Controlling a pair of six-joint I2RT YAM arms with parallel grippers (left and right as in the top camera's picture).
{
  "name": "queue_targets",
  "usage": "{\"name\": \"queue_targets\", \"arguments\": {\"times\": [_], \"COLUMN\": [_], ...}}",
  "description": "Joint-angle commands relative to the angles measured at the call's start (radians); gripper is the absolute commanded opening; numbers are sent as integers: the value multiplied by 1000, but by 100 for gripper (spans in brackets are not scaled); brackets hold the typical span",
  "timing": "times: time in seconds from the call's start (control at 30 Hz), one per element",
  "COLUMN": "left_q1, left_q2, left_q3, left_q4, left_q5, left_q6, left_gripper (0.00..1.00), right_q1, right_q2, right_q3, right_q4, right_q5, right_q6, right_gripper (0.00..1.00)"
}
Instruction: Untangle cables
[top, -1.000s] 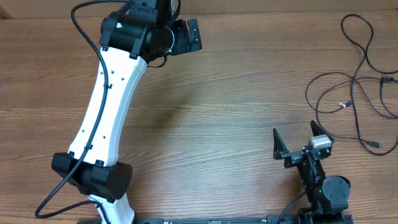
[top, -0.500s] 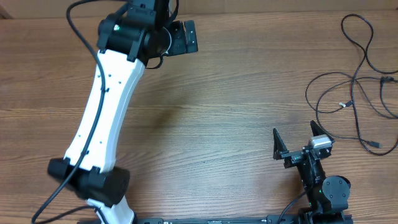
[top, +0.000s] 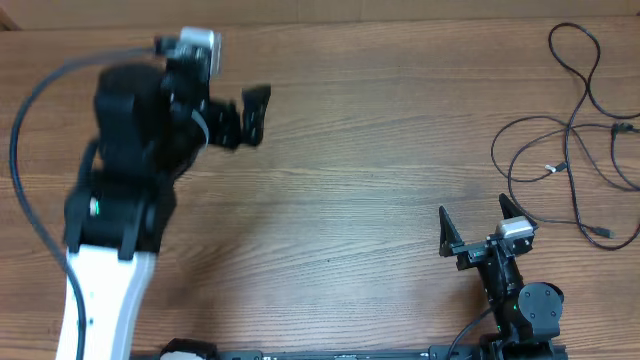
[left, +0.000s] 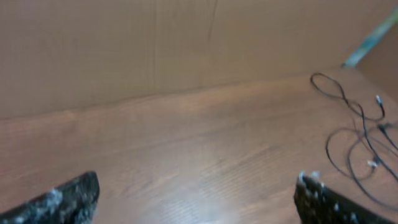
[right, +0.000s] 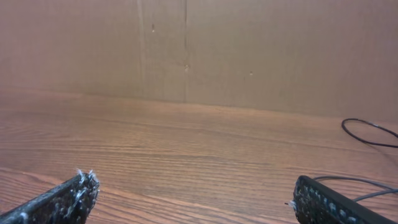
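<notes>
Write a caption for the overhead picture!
Looping black cables lie untouched on the wooden table; both sets of jaws stand open.

text: none legible | labels: none | brands: none | numbers: none

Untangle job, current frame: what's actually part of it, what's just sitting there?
In the job:
- cables, loose strands, far right
- left claw, open, empty
- right claw, open, empty

Just there:
- wooden table
- brown wall behind it
</notes>
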Motion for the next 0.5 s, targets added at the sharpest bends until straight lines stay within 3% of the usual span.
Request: {"name": "queue_targets", "arguments": {"times": [0.0,0.27,0.47], "left_q1": [48,76,76], "left_q2": [-165,-507,-729], "left_q3": [-230,-706,-985], "left_q4": [141,496,676], "left_q5": [56,88,27], "left_q6": [61,215,213], "left_gripper": [100,99,100], "right_q1": [5,5,5], "right_q2": [-9,-9,-9], "right_q3": [-11,-11,-11], "right_q4": [5,5,5], "right_q5": [-1,-1,-1], "right_q6": [7,7,7], "right_gripper": [100,100,100]}}
